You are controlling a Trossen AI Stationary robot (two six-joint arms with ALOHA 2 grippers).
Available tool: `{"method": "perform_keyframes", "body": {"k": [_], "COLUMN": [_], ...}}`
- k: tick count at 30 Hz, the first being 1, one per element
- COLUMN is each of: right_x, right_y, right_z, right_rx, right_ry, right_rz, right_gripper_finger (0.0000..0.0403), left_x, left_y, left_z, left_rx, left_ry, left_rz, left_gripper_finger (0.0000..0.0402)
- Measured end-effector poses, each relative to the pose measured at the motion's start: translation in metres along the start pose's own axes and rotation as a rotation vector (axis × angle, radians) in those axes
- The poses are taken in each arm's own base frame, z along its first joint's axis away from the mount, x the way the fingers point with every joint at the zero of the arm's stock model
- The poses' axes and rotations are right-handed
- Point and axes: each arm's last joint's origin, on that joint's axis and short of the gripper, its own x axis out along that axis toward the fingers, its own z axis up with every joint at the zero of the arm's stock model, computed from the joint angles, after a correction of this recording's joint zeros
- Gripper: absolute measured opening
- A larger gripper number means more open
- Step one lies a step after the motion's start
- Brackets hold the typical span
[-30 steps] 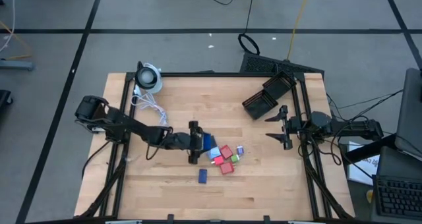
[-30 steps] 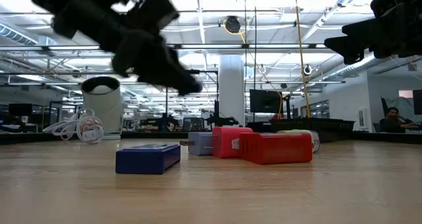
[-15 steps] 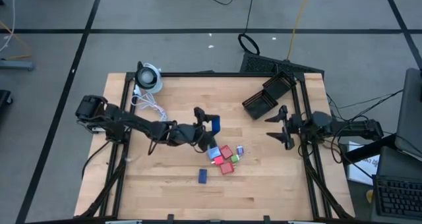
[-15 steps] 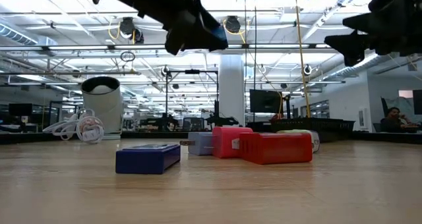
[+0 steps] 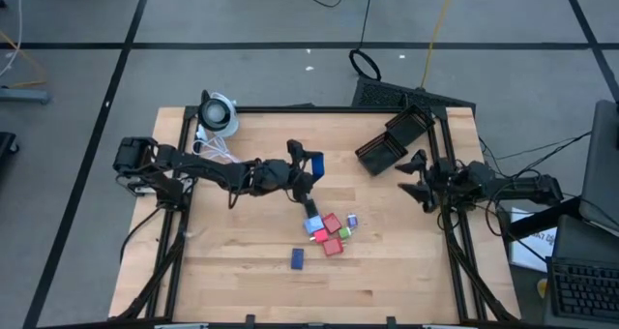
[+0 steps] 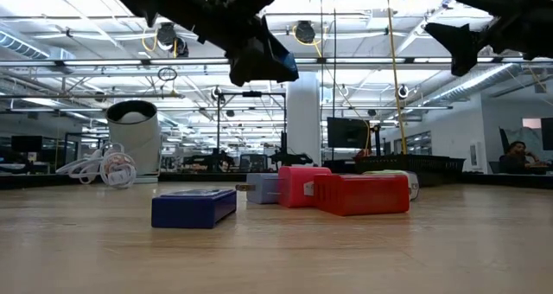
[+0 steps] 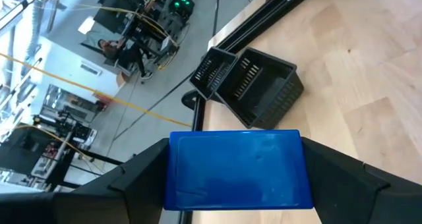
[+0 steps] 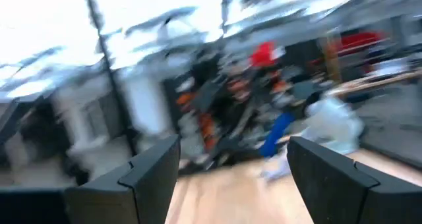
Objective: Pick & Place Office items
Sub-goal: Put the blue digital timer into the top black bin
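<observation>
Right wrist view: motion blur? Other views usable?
Right wrist view: heavily smeared, only its own dark fingers readable. Left wrist view: sharp on the blue rectangular block and black slotted basket. Low view: arms dark against bright ceiling lights. High view: even, clear.

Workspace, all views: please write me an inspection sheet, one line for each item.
Surface: wooden table inside a dark frame.
Job's things: one blue block clamped in the left end effector, lifted above the table; a cluster of blocks in red, pink, green and pale colours at the centre; a dark blue block lying apart from it, nearer the front edge.
Clutter: round white-and-black device at the back left corner; black basket at the back right.
Grippers: right end effector open, empty, raised at the right edge.
Cables: white coiled cable beside the device.
Surroundings: open hall with ceiling lights; a person sits at far right in the low view.
</observation>
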Motion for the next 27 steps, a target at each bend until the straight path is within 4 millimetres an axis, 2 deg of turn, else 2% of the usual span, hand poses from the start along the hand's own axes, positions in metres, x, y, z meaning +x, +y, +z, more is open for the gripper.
{"method": "perform_keyframes", "body": {"k": [4,11,17,19,24,27], "right_x": [0.005,0.021,0.034,0.039,0.058,0.067], "right_y": [-0.007,-0.013,-0.023,-0.027,-0.033,-0.035], "right_z": [-0.008,-0.021,-0.038,-0.043,-0.041,-0.04], "right_rx": [0.077,0.187,0.164,0.163,0.233,0.249], "right_ry": [0.033,0.097,0.214,0.271,0.263,0.241], "right_rz": [-0.188,-0.258,-0.348,-0.377,-0.348,-0.324], "right_gripper_finger": [0.0267,0.0267,0.0267,0.0267,0.0267,0.0267], "left_x": [0.003,0.003,0.006,0.012,0.036,0.051], "left_y": [0.004,0.005,0.012,0.01,-0.006,-0.014], "left_z": [-0.002,-0.001,-0.003,-0.002,-0.005,0.001], "left_rx": [0.012,0.045,0.051,0.078,0.139,0.157], "left_ry": [-0.014,-0.06,-0.089,-0.126,-0.109,-0.079], "left_rz": [-0.002,-0.027,-0.006,0.022,0.049,0.071], "left_gripper_finger": [0.0289,0.0299,0.0289,0.0289,0.0299,0.0295]}}
